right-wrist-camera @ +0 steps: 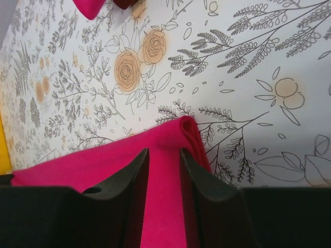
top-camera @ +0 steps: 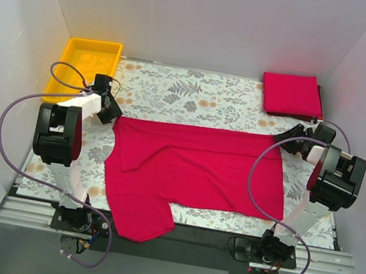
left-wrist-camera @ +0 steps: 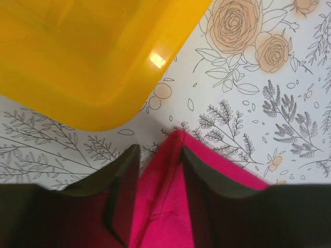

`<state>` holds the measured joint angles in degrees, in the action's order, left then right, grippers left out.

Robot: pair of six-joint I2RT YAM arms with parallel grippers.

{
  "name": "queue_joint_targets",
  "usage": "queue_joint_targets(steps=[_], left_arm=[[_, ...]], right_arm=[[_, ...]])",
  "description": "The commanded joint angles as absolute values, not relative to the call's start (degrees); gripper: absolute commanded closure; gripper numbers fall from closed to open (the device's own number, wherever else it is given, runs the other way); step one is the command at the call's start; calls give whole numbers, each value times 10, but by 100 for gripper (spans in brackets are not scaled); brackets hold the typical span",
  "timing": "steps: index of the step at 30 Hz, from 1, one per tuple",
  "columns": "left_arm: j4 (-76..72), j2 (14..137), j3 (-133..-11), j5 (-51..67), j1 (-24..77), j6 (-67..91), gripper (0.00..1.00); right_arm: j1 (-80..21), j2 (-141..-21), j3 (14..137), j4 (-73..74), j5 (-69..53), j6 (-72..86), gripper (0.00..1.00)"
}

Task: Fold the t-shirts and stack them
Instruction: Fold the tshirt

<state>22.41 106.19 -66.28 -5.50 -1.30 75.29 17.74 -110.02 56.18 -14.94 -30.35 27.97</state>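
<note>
A crimson t-shirt (top-camera: 199, 165) lies spread on the floral mat, its far edge stretched straight between my two grippers and one part hanging over the near edge. My left gripper (top-camera: 112, 113) is at its far left corner. In the left wrist view it (left-wrist-camera: 160, 150) is partly open around a raised ridge of the shirt (left-wrist-camera: 165, 181). My right gripper (top-camera: 283, 137) is at the far right corner. In the right wrist view it (right-wrist-camera: 164, 151) is partly open over the shirt (right-wrist-camera: 77, 165), whose corner rolls over just past the fingertips. A second t-shirt (top-camera: 291, 94) lies folded at the back right.
A yellow tray (top-camera: 93, 42) stands at the back left, right beside my left gripper; its corner fills the upper left of the left wrist view (left-wrist-camera: 77, 62). The floral mat (top-camera: 191, 92) covers the table. White walls close in on both sides and the back.
</note>
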Motion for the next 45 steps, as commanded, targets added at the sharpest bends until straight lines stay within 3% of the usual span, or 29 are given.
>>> queue_joint_targets(steps=[1, 7, 11, 16, 23, 29, 30, 31, 34, 38, 45], left_arm=[[224, 1005, -663, -83, -19, 737, 59], [250, 890, -644, -102, 15, 727, 30], [279, 816, -622, -110, 53, 715, 27], [297, 713, -557, -144, 198, 653, 27], [308, 682, -496, -190, 384, 634, 47], [305, 741, -495, -255, 486, 644, 57], [305, 764, -495, -255, 490, 644, 61], [304, 776, -495, -253, 495, 643, 73], [303, 834, -504, -281, 497, 624, 86], [311, 886, -532, -323, 497, 596, 90], [287, 926, -546, -351, 493, 553, 91]], right_arm=[[181, -1030, 542, -149, -273, 254, 63], [135, -919, 512, -89, -261, 223, 52], [64, -844, 491, -26, -206, 176, 48], [-80, -746, 434, -2, -156, 152, 47], [-268, -683, 387, -1, -113, 162, 48], [-328, -655, 325, -26, -98, 192, 49], [-330, -652, 319, -30, -98, 194, 49], [-331, -648, 314, -33, -98, 196, 49], [-335, -646, 305, -35, -98, 192, 49], [-339, -642, 297, -45, -98, 192, 49], [-340, -643, 287, -60, -108, 193, 49]])
